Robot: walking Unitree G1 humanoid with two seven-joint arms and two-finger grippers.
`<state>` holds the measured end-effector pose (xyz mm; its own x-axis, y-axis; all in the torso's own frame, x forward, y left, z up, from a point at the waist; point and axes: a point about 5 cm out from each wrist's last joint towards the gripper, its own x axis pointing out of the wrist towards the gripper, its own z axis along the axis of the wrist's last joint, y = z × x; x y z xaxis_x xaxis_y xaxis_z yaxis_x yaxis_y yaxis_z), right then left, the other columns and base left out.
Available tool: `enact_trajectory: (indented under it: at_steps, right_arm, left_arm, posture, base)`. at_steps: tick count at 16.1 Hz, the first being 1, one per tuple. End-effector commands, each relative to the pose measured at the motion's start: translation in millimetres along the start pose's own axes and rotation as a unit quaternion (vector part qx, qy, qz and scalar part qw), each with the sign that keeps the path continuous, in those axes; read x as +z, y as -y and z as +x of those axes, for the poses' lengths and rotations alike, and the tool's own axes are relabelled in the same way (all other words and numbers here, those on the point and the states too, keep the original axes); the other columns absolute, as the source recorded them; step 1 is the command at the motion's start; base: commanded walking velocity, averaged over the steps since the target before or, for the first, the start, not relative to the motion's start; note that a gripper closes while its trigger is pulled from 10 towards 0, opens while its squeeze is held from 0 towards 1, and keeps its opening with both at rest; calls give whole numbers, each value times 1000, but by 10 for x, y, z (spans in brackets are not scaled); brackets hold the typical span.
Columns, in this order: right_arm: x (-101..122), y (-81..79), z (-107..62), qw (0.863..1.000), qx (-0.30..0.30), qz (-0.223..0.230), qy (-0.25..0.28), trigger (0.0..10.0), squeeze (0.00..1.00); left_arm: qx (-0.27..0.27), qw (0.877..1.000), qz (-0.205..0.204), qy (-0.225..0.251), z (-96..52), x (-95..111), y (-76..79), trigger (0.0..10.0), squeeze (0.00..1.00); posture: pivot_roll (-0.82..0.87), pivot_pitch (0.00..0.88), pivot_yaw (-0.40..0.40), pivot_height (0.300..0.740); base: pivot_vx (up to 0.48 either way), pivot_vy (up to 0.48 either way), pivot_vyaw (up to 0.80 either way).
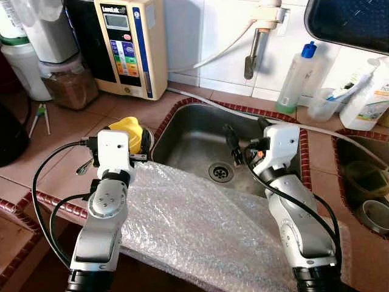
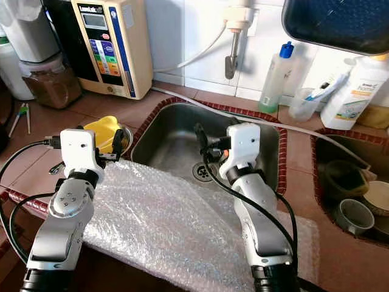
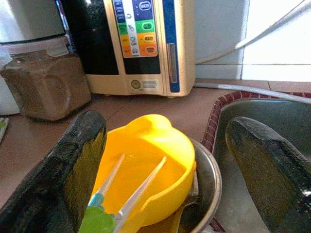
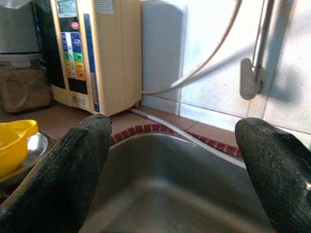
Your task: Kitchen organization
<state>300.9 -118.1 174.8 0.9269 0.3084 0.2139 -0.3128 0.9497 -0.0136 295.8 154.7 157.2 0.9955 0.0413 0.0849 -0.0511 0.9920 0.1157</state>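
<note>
On the far left of the counter stands a jar of brown powder, and next to it a cream water machine against the wall. In front of them, the left gripper hovers just above a yellow bowl that sits inside a metal bowl, just beside the sink's left edge; its fingers are spread wide apart. A sheet of bubble wrap lies over the front edge of the counter. The right gripper hangs over the steel sink, with its fingers also spread wide and holding nothing. On the right stands a bottle with blue cap.
</note>
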Motion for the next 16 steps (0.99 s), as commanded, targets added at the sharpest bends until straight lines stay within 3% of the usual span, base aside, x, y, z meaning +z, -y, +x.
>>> enact_trajectory:
  at_steps: [1,4,6,9,16]
  right_arm:
    - [24,0,7,1000,1,4,4,10000,0]
    - [7,-34,-21,999,14,38,-5,10000,0]
    - [-19,-37,-56,999,18,33,-10,10000,0]
    - [-34,-109,-66,998,52,38,-19,10000,0]
    - [-122,-347,-211,981,167,75,-68,10000,0]
  left_arm:
    - [5,1000,7,3,-6,11,-32,10000,0]
    - [35,999,24,-1,-70,-36,-148,10000,0]
    - [38,999,24,-15,-158,-110,-193,10000,0]
    - [46,999,21,-3,-200,-59,-218,10000,0]
    - [25,998,-11,-51,-144,-200,-120,10000,0]
  posture:
    - [28,0,24,740]
    - [29,0,24,740]
    - [38,8,23,740]
    - [42,15,19,740]
    - [20,13,17,740]
  base:
    - [0,0,0]
    - [0,0,0]
    - [0,0,0]
    - [0,0,0]
    - [0,0,0]
